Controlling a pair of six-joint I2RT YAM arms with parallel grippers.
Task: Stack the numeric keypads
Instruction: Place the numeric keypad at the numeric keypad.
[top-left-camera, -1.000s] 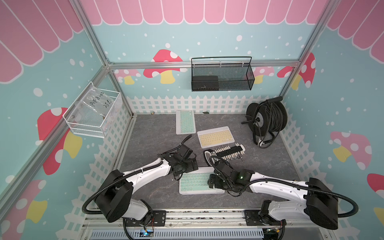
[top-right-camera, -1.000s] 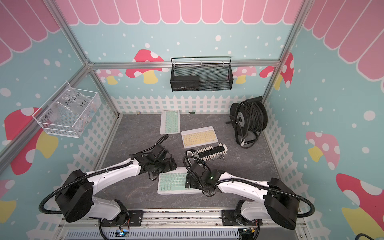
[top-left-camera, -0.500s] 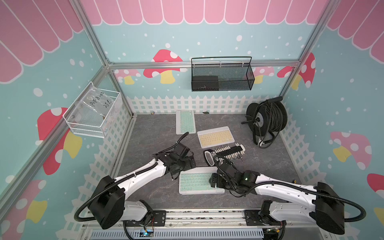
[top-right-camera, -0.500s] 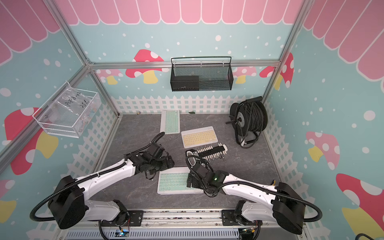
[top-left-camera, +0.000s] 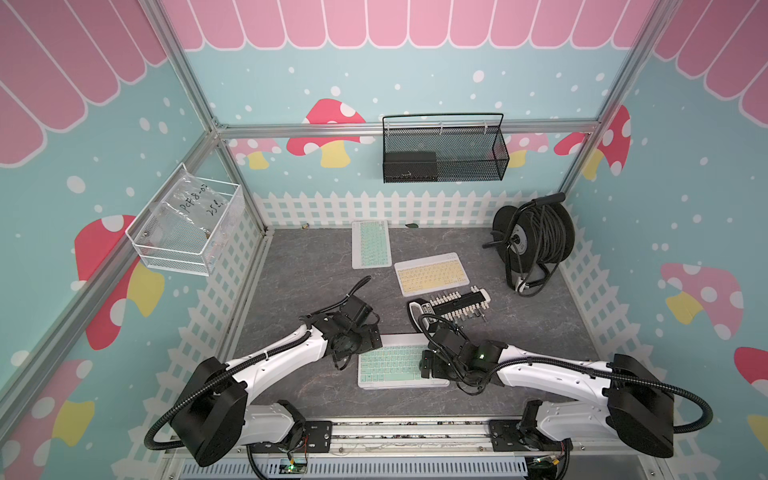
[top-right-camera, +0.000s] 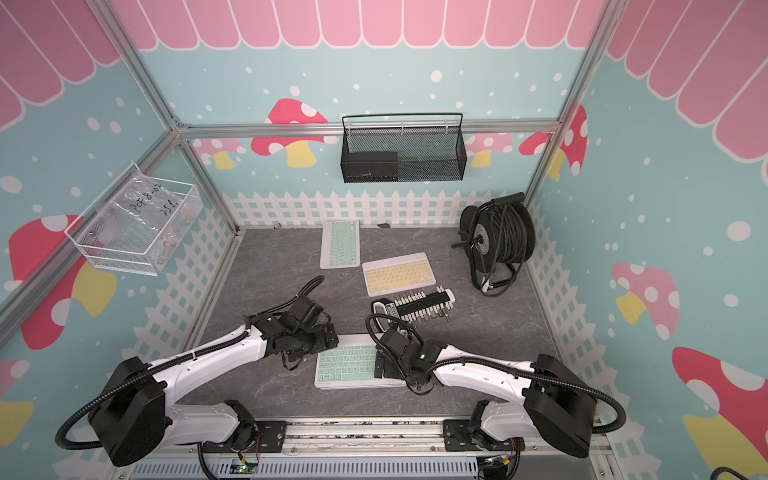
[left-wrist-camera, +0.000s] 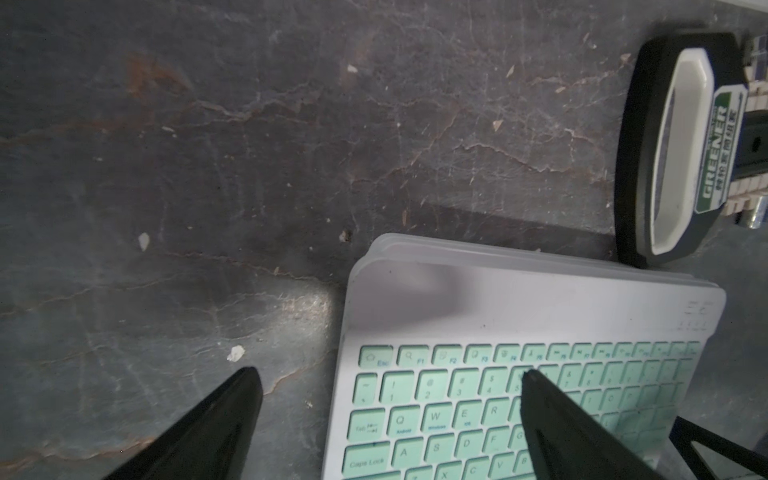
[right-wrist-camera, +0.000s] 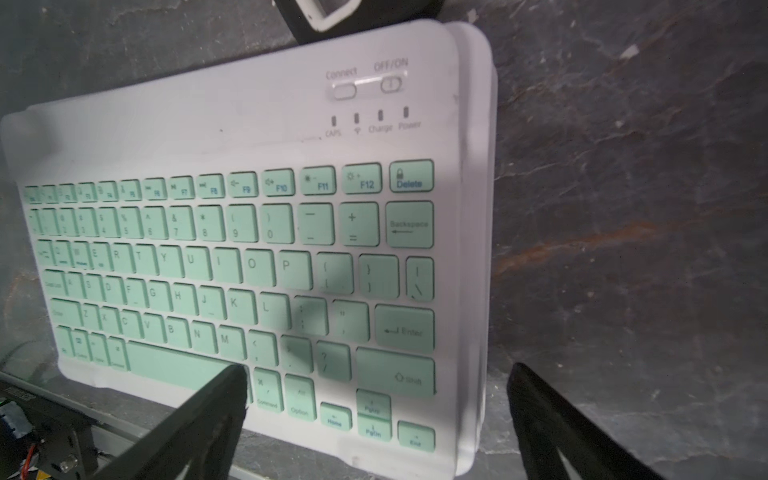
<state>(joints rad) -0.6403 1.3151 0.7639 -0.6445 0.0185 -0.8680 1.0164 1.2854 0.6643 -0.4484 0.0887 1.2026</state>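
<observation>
A mint-keyed numeric keypad (top-left-camera: 395, 365) (top-right-camera: 345, 365) lies near the front on top of at least one more white frame, whose offset edges show in both wrist views. My left gripper (top-left-camera: 368, 347) (left-wrist-camera: 388, 374) is open and straddles its left edge; one finger (left-wrist-camera: 582, 436) is over the keys and the other is over the floor. My right gripper (top-left-camera: 430, 365) (right-wrist-camera: 376, 372) is open astride its right edge (right-wrist-camera: 469, 249). Farther back lie a yellow keypad (top-left-camera: 431, 273) (top-right-camera: 399, 273) and a second mint keypad (top-left-camera: 371, 244) (top-right-camera: 340, 244), each flat and alone.
A black holder with white pegs (top-left-camera: 457, 303) (left-wrist-camera: 681, 145) lies just behind the near stack. A cable reel (top-left-camera: 536, 237) stands at the back right. A black mesh basket (top-left-camera: 442, 153) hangs on the back wall and a white wire basket (top-left-camera: 187, 232) hangs on the left wall.
Both arms have shifted slightly around the near stack. The keypads have not visibly moved and both grippers have stayed open.
</observation>
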